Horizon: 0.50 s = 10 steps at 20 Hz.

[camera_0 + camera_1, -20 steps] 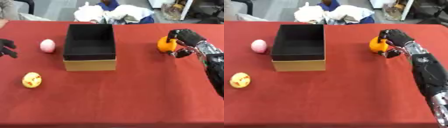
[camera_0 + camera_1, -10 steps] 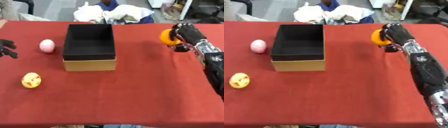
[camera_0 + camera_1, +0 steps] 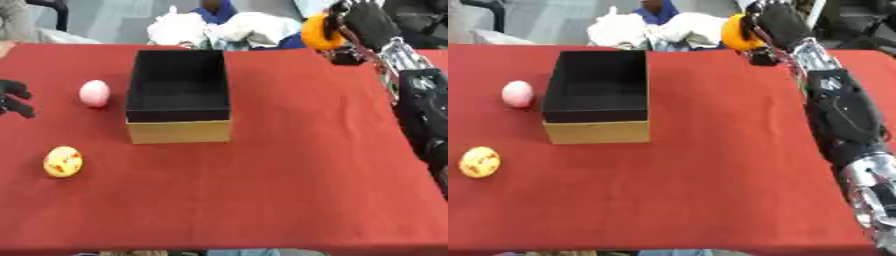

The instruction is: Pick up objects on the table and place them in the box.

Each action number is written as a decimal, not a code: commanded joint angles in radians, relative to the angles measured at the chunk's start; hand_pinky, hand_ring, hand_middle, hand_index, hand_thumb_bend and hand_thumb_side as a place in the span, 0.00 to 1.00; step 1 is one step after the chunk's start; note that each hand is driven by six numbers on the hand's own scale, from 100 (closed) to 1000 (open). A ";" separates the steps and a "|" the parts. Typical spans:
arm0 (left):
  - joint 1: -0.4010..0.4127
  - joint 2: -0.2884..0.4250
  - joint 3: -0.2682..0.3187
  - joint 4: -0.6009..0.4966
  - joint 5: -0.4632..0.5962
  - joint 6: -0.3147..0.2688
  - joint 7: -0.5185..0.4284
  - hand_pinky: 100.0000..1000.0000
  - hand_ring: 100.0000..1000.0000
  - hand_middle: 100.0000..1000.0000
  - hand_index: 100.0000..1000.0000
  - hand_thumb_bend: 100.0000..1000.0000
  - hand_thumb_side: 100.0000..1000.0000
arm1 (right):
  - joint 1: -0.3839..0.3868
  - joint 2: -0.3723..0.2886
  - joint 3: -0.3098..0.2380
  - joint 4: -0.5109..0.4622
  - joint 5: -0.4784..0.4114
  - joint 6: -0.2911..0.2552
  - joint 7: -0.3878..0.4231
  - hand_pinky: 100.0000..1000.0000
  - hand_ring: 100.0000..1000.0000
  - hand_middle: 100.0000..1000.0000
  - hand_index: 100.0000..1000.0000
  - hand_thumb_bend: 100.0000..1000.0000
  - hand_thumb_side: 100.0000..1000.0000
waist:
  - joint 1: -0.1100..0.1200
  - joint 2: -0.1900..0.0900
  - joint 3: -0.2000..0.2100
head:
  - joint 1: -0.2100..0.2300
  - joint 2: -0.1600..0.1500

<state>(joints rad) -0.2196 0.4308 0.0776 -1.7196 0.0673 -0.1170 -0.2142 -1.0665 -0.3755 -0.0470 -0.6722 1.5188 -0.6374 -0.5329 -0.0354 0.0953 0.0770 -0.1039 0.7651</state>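
Note:
My right hand (image 3: 363, 22) is raised over the table's far right, its fingers curled round an orange round object (image 3: 315, 32). An open box (image 3: 178, 85), black inside with tan cardboard walls, stands left of centre. A pink ball (image 3: 94, 93) lies just left of the box. A yellow object with red specks (image 3: 63, 161) lies nearer the front left. My left hand (image 3: 13, 97) shows at the left edge with its fingers partly open, holding nothing.
The red table (image 3: 289, 170) spreads wide in front of and to the right of the box. White and blue bundles (image 3: 219, 25) lie beyond the far edge.
My right hand has lifted the orange object off the table and carried it up and toward the far edge. The camera has not shifted.

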 commanded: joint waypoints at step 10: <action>-0.030 0.015 -0.014 -0.017 0.015 0.001 -0.014 0.63 0.45 0.53 0.66 0.04 0.74 | -0.115 0.184 0.049 -0.026 0.066 -0.098 0.026 0.24 0.27 0.25 0.28 0.32 0.00 | 0.009 -0.015 0.050 | -0.033 0.001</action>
<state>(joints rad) -0.2318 0.4307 0.0634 -1.7198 0.0759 -0.1143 -0.2241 -1.1526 -0.1950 0.0020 -0.6868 1.5662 -0.7131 -0.4905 -0.0322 0.0924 0.1280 -0.1315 0.7651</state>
